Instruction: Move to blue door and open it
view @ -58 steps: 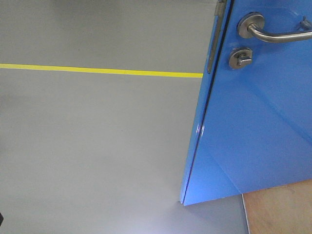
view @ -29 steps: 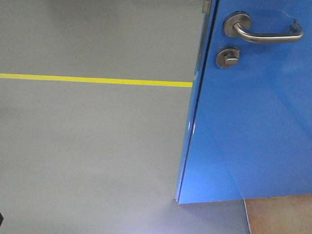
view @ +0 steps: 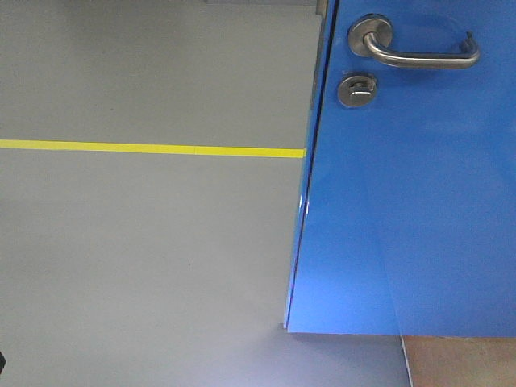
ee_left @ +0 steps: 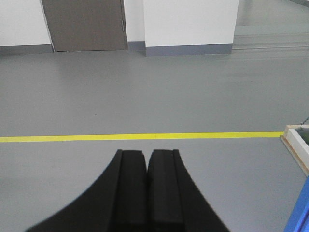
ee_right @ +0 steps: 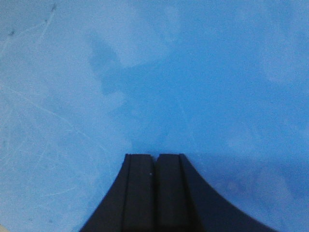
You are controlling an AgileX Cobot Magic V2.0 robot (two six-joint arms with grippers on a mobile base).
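Note:
The blue door (view: 411, 210) fills the right half of the front view, its free edge running down the middle and its bottom edge above the floor. A curved steel lever handle (view: 415, 52) and a round thumb-turn lock (view: 355, 89) sit near the top. In the right wrist view my right gripper (ee_right: 155, 155) is shut and empty, pointing straight at the glossy door panel (ee_right: 145, 72), which fills that view close up. My left gripper (ee_left: 146, 152) is shut with nothing in it, pointing over grey floor. A sliver of the door (ee_left: 299, 212) shows at that view's lower right.
A yellow floor line (view: 153, 147) crosses the grey floor left of the door, also seen as the yellow line (ee_left: 140, 137). A white wooden frame (ee_left: 295, 144) lies at the right. Far off stand a white wall and a brown door (ee_left: 84, 24). A tan board (view: 459, 363) lies under the door.
In the front view the door has shifted left and now stands more upright. Its handle and lock moved left and up. The yellow line sits lower in the frame.

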